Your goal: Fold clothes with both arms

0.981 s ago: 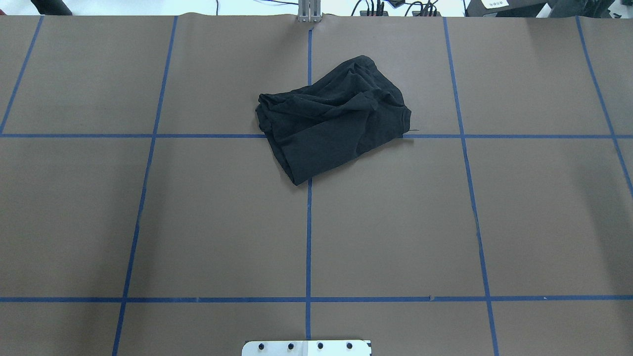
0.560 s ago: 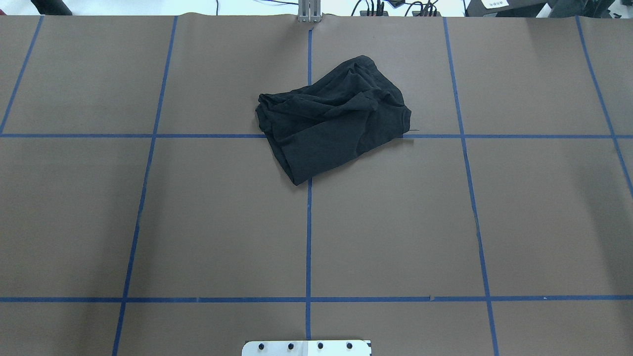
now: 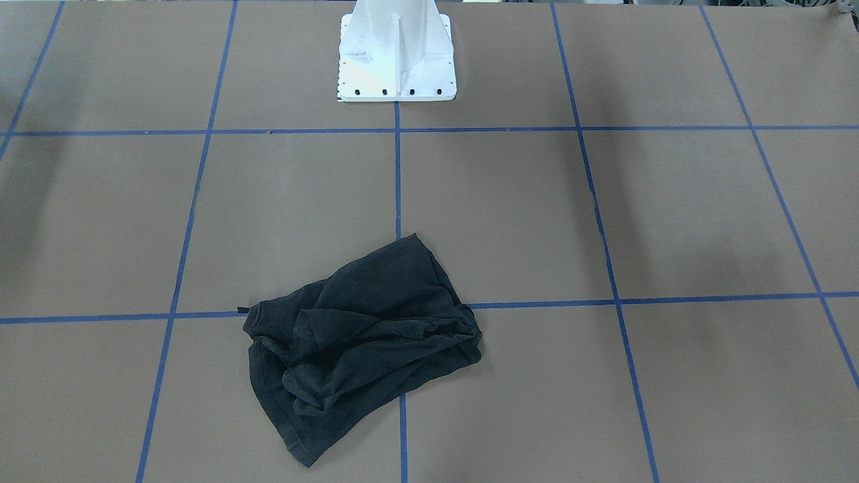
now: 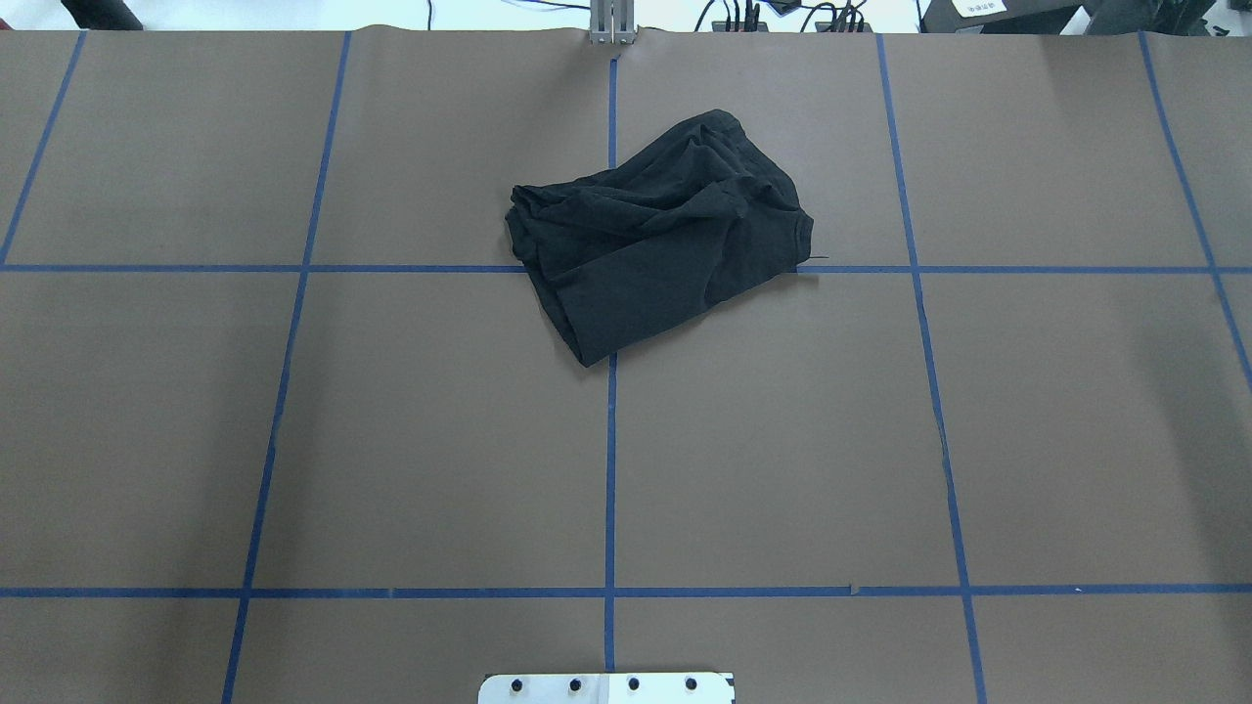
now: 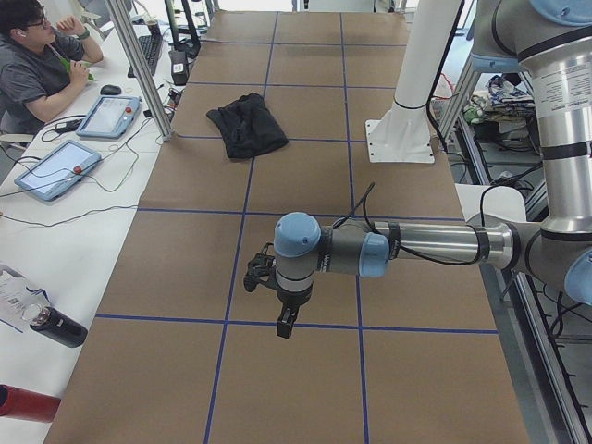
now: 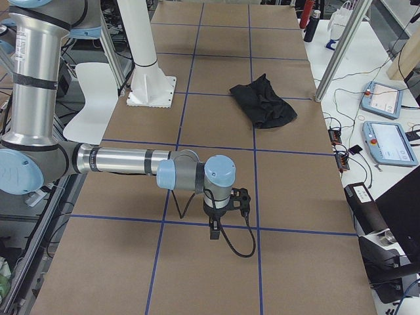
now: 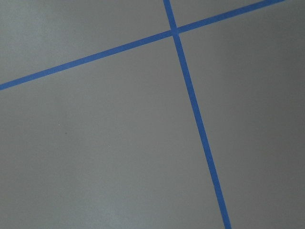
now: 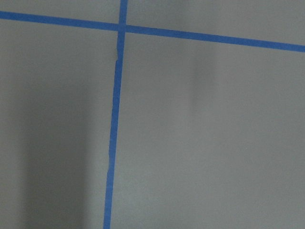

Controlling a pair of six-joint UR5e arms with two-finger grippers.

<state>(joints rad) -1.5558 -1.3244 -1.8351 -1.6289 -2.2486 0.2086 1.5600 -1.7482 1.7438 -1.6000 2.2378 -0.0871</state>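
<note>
T-shirt (image 4: pixel 655 244): crumpled black heap on the table (image 4: pixel 411 440), across a tape (image 4: pixel 610 469) crossing.
Left gripper (image 5: pixel 287 324): points down above the table, well apart from the T-shirt; spread or pressed together, cannot tell.
Right gripper (image 6: pixel 214 231): the same; cannot tell.

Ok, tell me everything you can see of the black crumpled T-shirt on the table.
The black T-shirt, soft matte fabric, lies bunched in a wrinkled, loosely folded heap; no print shows, and a hemmed edge runs along one side. It rests on the brown table over a crossing of blue tape lines. Nothing else touches it.
</note>
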